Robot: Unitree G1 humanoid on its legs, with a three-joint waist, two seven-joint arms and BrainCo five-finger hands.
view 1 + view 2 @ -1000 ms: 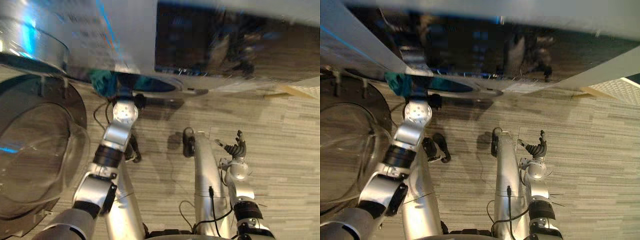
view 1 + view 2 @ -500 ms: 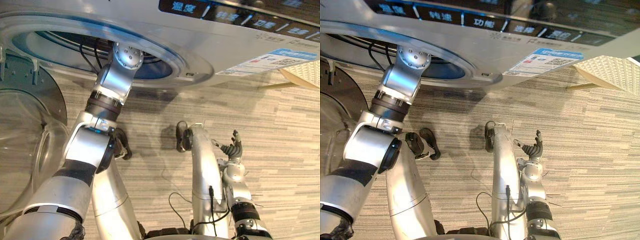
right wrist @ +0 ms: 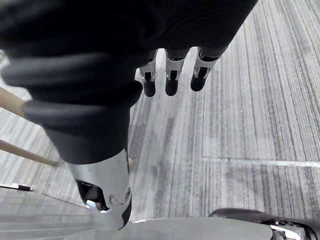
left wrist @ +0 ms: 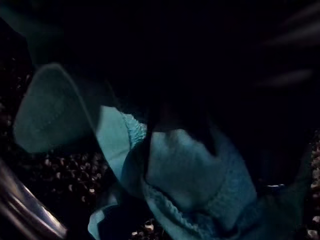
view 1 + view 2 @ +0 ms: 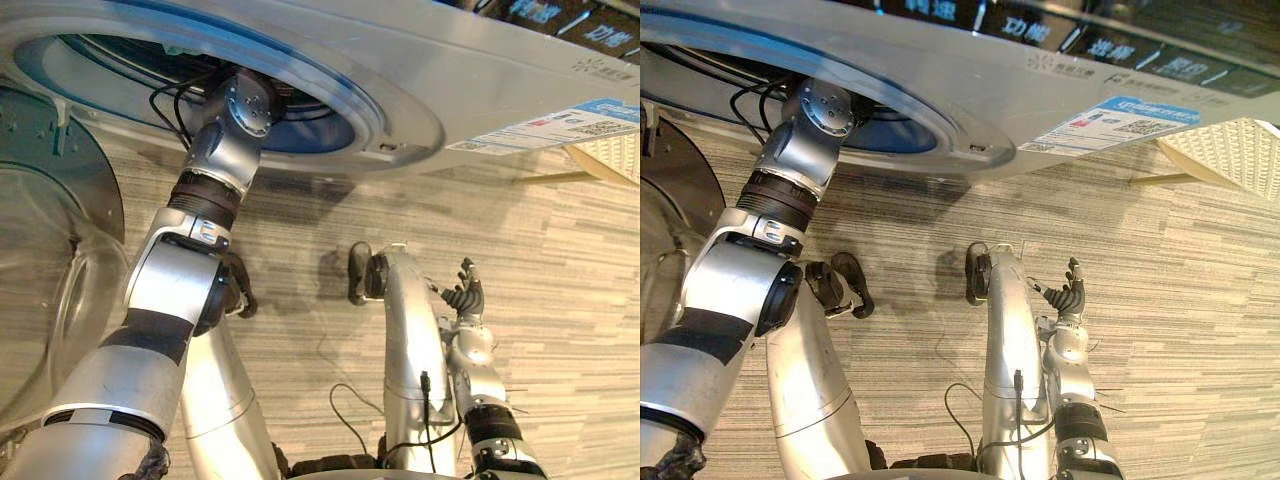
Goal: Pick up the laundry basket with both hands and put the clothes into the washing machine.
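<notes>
The washing machine (image 5: 400, 110) stands in front of me with its round opening uncovered. My left arm (image 5: 215, 170) reaches through that opening, and the left hand is hidden inside the drum. In the left wrist view a teal cloth (image 4: 185, 175) lies crumpled in the dark perforated drum (image 4: 60, 170). My right hand (image 5: 1068, 297) hangs low on the right above the floor. It is open with relaxed fingers (image 3: 170, 75) and holds nothing. A corner of a pale lattice basket (image 5: 1225, 150) shows at the far right.
The machine's glass door (image 5: 50, 300) is swung wide open at the left, close to my left arm. A label (image 5: 1110, 120) and control panel (image 5: 1120, 50) run along the machine's front. Striped grey carpet (image 5: 560, 260) covers the floor.
The camera has shifted. My left arm has pushed deeper into the drum, and the teal cloth seen at the opening's rim a second ago is now inside. The right hand is unchanged.
</notes>
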